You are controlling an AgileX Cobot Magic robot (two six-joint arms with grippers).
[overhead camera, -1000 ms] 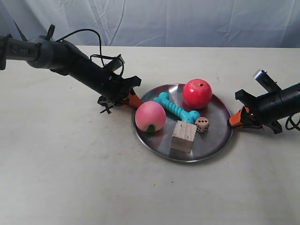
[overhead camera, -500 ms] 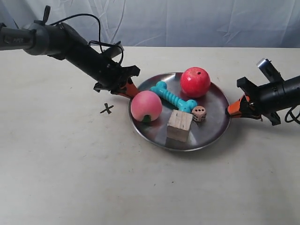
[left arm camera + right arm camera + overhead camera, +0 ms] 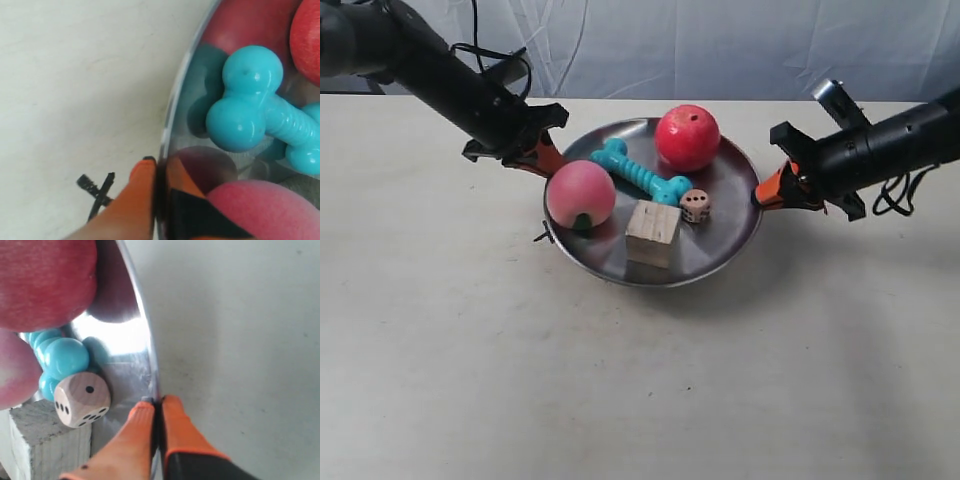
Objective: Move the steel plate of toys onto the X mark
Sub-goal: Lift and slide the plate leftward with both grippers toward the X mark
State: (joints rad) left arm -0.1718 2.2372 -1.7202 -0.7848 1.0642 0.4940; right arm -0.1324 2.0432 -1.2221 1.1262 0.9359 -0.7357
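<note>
Left gripper (image 3: pixel 156 165) (image 3: pixel 542 160): orange fingers pressed together on the rim of the steel plate (image 3: pixel 725 228) (image 3: pixel 176 92) at its far-left edge, one finger inside the dish and one outside; this is the arm at the exterior view's left. Right gripper (image 3: pixel 156 404) (image 3: pixel 770 190): orange fingers likewise pinched on the rim at the plate's right edge (image 3: pixel 127 365), on the arm at the exterior view's right. Steel plate: round, shallow and shiny, held between the two grippers at the middle of the table (image 3: pixel 470 380), with a dark shadow spreading under its near side, so that it appears raised off the surface. Contents, all inside the rim: pink peach (image 3: pixel 580 194) (image 3: pixel 260 210) at the left, just beside the left gripper's inner finger; teal bone (image 3: pixel 640 175) (image 3: pixel 245 107) lying diagonally across the middle; red ball (image 3: pixel 687 137) (image 3: pixel 45 280) at the far side; wooden cube (image 3: pixel 653 232) (image 3: pixel 45 445) toward the near side; die (image 3: pixel 696 206) (image 3: pixel 82 399) just right of the cube, against the bone's end. X mark (image 3: pixel 97 192) (image 3: pixel 541 238): black cross on the table at the plate's left edge, partly hidden by the rim in the exterior view, just outside the rim beside the left gripper's outer finger in the left wrist view. Pale blue cloth (image 3: pixel 720 50): hangs behind the table's far edge.
</note>
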